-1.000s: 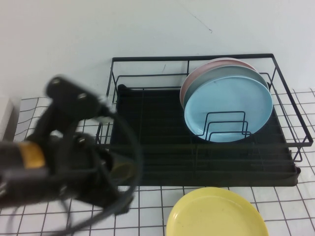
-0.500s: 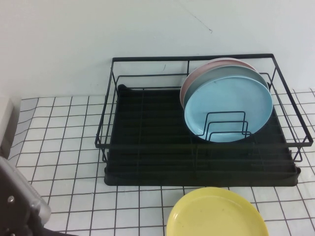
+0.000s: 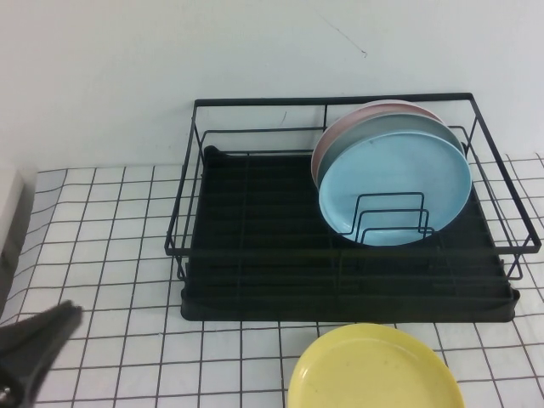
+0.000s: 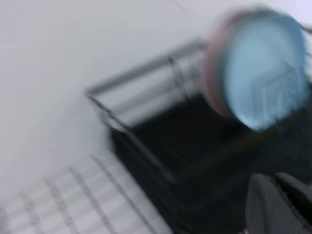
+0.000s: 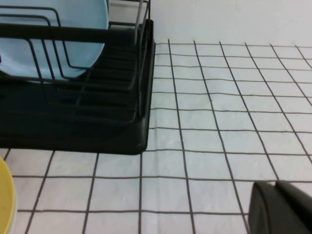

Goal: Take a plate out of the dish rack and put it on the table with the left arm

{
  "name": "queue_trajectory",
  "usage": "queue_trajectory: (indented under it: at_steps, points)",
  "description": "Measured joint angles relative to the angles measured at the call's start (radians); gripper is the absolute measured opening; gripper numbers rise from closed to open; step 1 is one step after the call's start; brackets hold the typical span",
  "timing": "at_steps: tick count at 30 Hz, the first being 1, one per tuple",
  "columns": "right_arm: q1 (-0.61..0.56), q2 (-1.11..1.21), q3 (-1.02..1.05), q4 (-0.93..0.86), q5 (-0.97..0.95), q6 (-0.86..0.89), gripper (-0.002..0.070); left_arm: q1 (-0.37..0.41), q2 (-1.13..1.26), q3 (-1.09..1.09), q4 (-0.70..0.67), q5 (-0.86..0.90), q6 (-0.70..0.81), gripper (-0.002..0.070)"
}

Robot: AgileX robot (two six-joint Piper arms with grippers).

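Since a second ago, the left arm has pulled away from in front of the dish rack (image 3: 348, 208); only a dark part of it (image 3: 34, 344) shows at the lower left corner of the high view. The left gripper (image 4: 280, 204) appears in its wrist view as blurred dark fingers pressed together, holding nothing. The yellow plate (image 3: 374, 370) lies flat on the table (image 3: 110, 229), just in front of the rack's black drip tray, toward the right. Inside the rack, a light blue plate (image 3: 395, 183) stands upright against wire dividers, with a pink plate (image 3: 340, 127) behind it. The right gripper (image 5: 282, 207) sits low over the gridded cloth to the right of the rack; its fingers are together.
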Motion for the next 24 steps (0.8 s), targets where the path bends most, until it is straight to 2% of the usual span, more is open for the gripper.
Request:
queue_trajectory:
  at_steps: [4,8,11,14,18,24]
  points:
    - [0.000,0.000,0.000,0.000,0.000,0.000,-0.0001,0.146,-0.157,0.154,-0.001,-0.188,-0.006,-0.0002]
    - [0.000,0.000,0.000,0.000,0.000,0.000,-0.0001,0.326,-0.299,0.266,0.000,-0.225,-0.061,-0.0002]
    - [0.000,0.000,0.000,0.000,0.000,0.000,-0.0001,0.421,-0.383,0.319,0.013,-0.218,-0.101,-0.0002]
    - [0.000,0.000,0.000,0.000,0.000,0.000,-0.0001,0.470,-0.449,0.367,0.023,-0.204,-0.117,-0.0002]
    - [0.000,0.000,0.000,0.000,0.000,0.000,-0.0001,0.498,-0.465,0.376,0.032,-0.173,-0.119,-0.0002]
    - [0.000,0.000,0.000,0.000,0.000,0.000,-0.0001,0.515,-0.467,0.376,0.054,0.007,-0.090,-0.0002]
